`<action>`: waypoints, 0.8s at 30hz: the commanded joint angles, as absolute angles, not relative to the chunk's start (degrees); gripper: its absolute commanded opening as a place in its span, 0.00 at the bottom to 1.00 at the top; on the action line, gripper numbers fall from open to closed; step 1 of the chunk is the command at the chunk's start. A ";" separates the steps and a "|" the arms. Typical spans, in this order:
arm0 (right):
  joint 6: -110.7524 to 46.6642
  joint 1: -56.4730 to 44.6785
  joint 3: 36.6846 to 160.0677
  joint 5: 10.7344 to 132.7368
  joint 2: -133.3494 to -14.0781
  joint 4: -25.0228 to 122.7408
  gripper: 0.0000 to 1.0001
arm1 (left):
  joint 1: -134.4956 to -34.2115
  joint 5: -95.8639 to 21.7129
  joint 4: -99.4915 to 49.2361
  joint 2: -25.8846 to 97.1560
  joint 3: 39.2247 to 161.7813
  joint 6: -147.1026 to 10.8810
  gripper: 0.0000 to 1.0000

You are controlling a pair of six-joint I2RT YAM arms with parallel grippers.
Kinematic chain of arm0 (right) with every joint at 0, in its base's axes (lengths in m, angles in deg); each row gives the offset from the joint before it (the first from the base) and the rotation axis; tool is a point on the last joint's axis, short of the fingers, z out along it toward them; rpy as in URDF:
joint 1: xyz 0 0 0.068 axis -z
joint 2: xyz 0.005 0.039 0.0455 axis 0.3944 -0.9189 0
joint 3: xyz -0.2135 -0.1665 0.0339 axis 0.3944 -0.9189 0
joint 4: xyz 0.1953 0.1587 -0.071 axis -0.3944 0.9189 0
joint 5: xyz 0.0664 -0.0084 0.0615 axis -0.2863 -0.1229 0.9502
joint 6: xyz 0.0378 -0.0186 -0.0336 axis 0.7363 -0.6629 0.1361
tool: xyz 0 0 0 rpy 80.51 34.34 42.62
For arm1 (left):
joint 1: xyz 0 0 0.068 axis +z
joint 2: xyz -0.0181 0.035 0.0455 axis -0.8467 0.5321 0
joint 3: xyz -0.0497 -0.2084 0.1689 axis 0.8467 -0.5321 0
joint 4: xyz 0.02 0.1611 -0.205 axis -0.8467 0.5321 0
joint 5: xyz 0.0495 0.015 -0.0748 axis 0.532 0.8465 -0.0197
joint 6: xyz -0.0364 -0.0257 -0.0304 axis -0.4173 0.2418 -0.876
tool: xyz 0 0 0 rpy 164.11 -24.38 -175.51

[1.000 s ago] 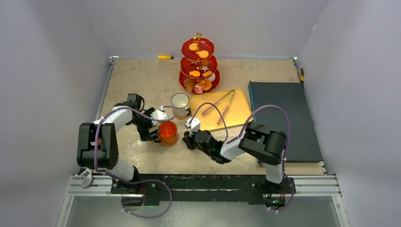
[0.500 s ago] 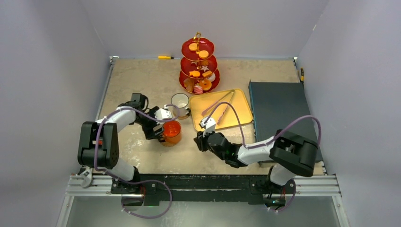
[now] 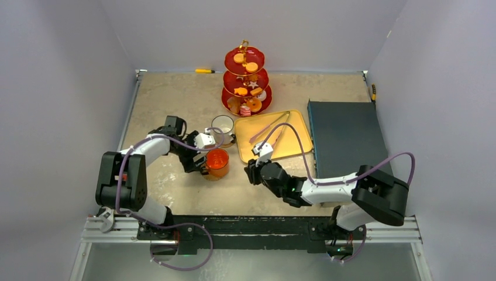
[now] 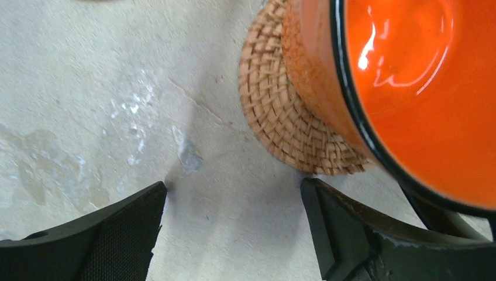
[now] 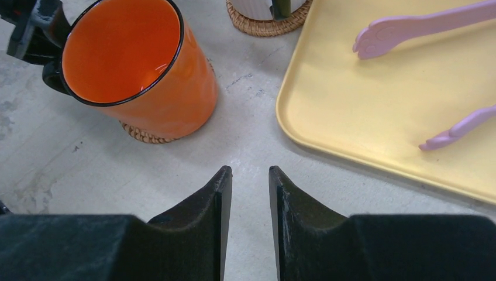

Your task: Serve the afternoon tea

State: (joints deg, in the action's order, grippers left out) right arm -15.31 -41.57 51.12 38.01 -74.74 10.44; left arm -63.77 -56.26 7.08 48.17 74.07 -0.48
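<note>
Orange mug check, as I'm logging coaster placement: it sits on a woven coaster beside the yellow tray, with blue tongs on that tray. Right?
Not quite: the tongs are pale purple, per the right wrist view. The orange mug does sit on a woven coaster beside the yellow tray.
</note>
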 commanded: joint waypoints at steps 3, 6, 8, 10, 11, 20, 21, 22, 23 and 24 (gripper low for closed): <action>-16.46 -40.68 54.72 36.72 -73.01 12.96 0.33 | -55.92 -58.92 16.85 46.74 77.15 0.66 0.86; -16.16 -40.66 55.50 37.86 -75.86 12.12 0.32 | -52.32 -59.28 15.79 46.71 76.45 1.79 0.84; -16.13 -40.74 56.80 37.60 -78.40 10.75 0.32 | -52.14 -58.88 12.03 45.74 74.34 1.19 0.84; -16.31 -40.72 58.42 37.52 -80.74 9.52 0.31 | -52.92 -59.29 7.80 45.41 73.06 -2.22 0.85; -16.36 -40.67 59.45 37.83 -81.85 9.00 0.31 | -53.81 -59.31 6.87 46.26 73.41 -3.58 0.85; -17.15 -40.58 65.22 39.50 -89.03 6.86 0.31 | -57.44 -58.45 3.93 51.57 73.79 -5.27 0.86; -17.09 -40.63 65.42 39.63 -89.64 6.61 0.31 | -58.78 -57.86 3.81 52.00 73.90 -5.52 0.86; -17.05 -40.63 65.62 39.64 -90.11 6.43 0.31 | -59.45 -57.52 3.63 52.33 74.11 -5.77 0.86; -17.01 -40.52 65.75 39.65 -90.67 6.29 0.31 | -59.71 -57.82 3.61 52.65 74.50 -5.92 0.86; -16.86 -40.44 65.80 39.77 -90.98 6.12 0.31 | -59.89 -58.38 4.04 53.01 75.01 -5.88 0.86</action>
